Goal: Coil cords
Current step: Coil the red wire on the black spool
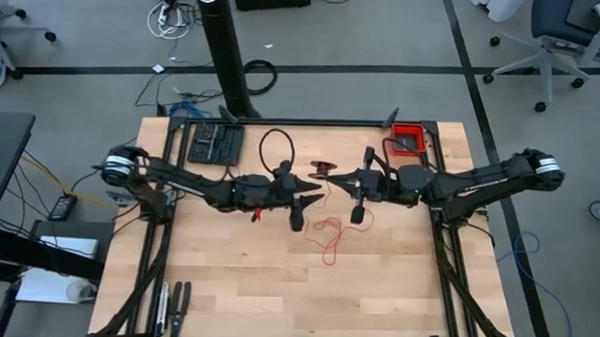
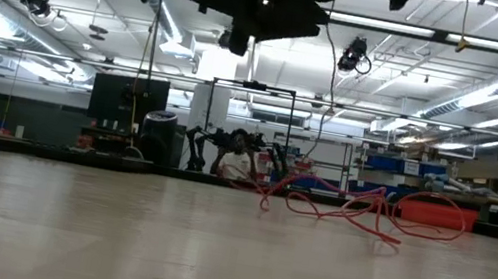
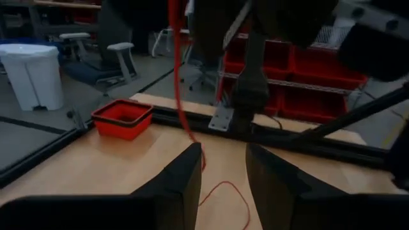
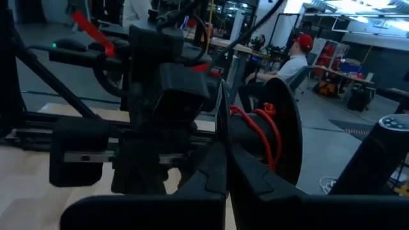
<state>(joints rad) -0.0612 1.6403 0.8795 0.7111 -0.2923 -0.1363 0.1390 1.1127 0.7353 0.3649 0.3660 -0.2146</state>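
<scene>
A thin red cord lies in loose loops (image 1: pixel 328 238) (image 2: pixel 349 209) on the wooden table, right of centre. One strand (image 3: pixel 179 96) (image 2: pixel 322 91) rises from them to my right gripper (image 1: pixel 337 177) (image 4: pixel 225 160). That gripper hangs shut above the table's middle and points left. Several wound turns of the cord (image 4: pixel 265 131) sit beside a black disc (image 4: pixel 287 128) just past its fingertips. My left gripper (image 1: pixel 317 195) (image 3: pixel 223 166) faces it from the left, open. The rising strand passes just ahead of its fingers; I cannot tell whether it touches them. My right gripper is shut with the wound turns of the cord (image 4: pixel 255 124) right at its fingertips. Its own fingers hide the place of contact. The fingers lie level and come from the table's right. The wound part is lifted clear, and the strand below it hangs slack down to the loops on the table.
A red bin (image 1: pixel 409 139) (image 3: pixel 123 117) stands at the far right corner. At the far edge lies a black tray (image 1: pixel 214 142). Tools (image 1: pixel 172 304) lie at the near left edge. A person (image 4: pixel 294 61) sits in the room beyond.
</scene>
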